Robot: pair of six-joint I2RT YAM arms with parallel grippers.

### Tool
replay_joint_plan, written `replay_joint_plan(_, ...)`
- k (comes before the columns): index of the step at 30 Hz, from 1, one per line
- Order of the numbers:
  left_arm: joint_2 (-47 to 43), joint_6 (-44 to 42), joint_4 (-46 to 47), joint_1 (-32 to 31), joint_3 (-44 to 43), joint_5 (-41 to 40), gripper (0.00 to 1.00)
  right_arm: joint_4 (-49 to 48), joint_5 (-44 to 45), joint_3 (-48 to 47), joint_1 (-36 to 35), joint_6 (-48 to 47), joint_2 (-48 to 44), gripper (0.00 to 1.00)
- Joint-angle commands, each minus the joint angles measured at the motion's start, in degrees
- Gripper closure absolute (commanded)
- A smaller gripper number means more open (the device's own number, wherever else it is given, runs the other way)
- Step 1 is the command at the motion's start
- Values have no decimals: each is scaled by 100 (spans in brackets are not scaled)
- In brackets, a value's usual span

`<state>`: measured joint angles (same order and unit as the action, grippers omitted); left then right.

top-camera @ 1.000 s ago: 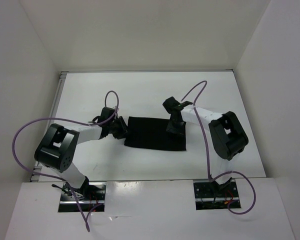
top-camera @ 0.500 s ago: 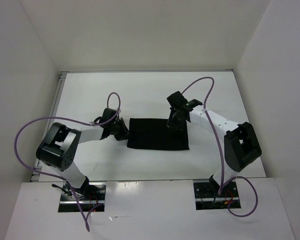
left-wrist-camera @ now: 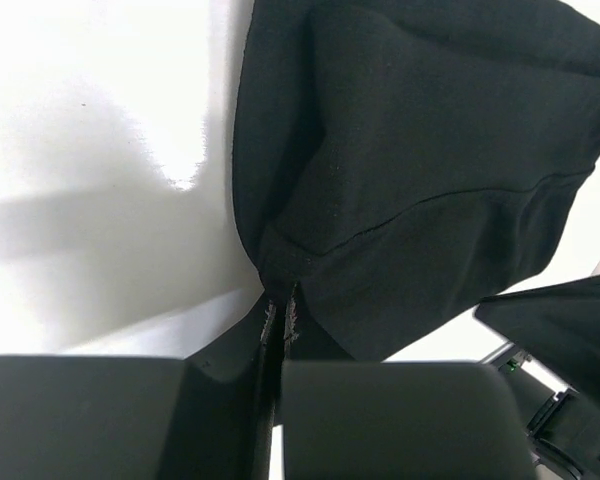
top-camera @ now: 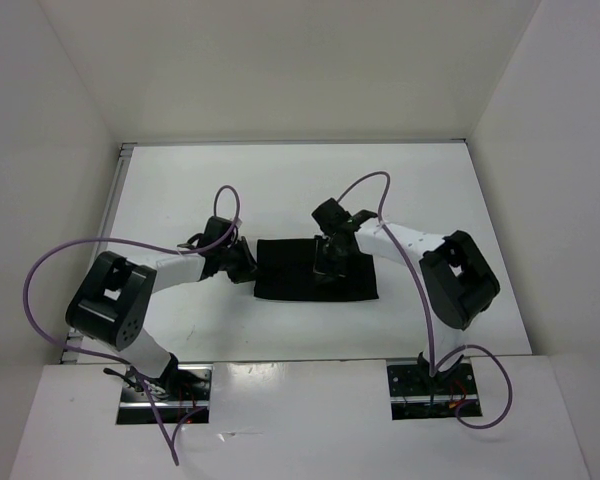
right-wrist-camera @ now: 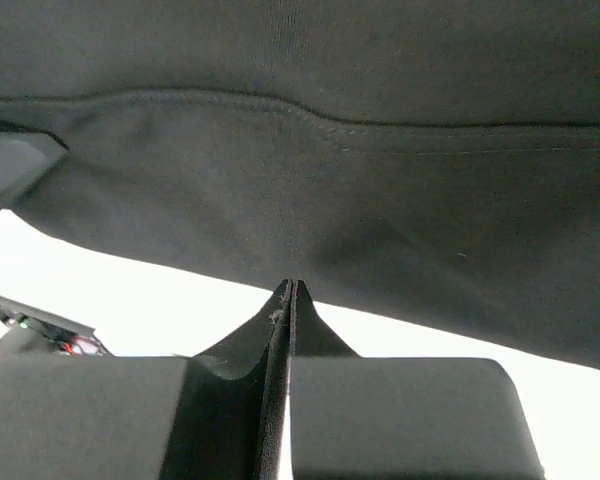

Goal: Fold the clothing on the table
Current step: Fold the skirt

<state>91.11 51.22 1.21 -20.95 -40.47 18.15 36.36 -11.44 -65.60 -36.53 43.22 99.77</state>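
The white table [top-camera: 280, 190] sits between white walls [top-camera: 60, 120], with the clothing [top-camera: 290, 282] lying at its centre. The left gripper [left-wrist-camera: 281, 312] clamps the clothing's 9 o'clock edge, fingers together; the right gripper [right-wrist-camera: 289, 292] moves, shut and empty, above the fabric near its middle.

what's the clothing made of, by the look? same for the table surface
The clothing looks like soft black fabric with a matte finish. It has a stitched seam and hangs in soft creases. It may be a cotton-like knit, but the fibre cannot be told. The table looks smooth, hard and white, with a mild sheen where light glares. It could be laminate or painted board.
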Motion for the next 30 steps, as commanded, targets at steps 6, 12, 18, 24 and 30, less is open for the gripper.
replay_joint_plan(6, -234, -16, -139, -41, -66, -49, 100, -270, -244, 284, -231, 72, 298, 100)
replay_joint_plan(12, -409, -16, -192, -41, -127, -49, 100, -270, -113, 399, -284, 125, 473, 100)
replay_joint_plan(18, -1093, 98, -306, -93, -251, 294, 100, -383, -113, 399, -337, 178, 860, 100)
replay_joint_plan(24, -1631, 388, -87, -348, -304, 549, 100, -384, -174, 163, -390, 178, 1010, 100)
replay_joint_plan(30, -1517, 257, -280, -348, -356, 444, 100, -209, -52, -119, -390, 178, 308, 94)
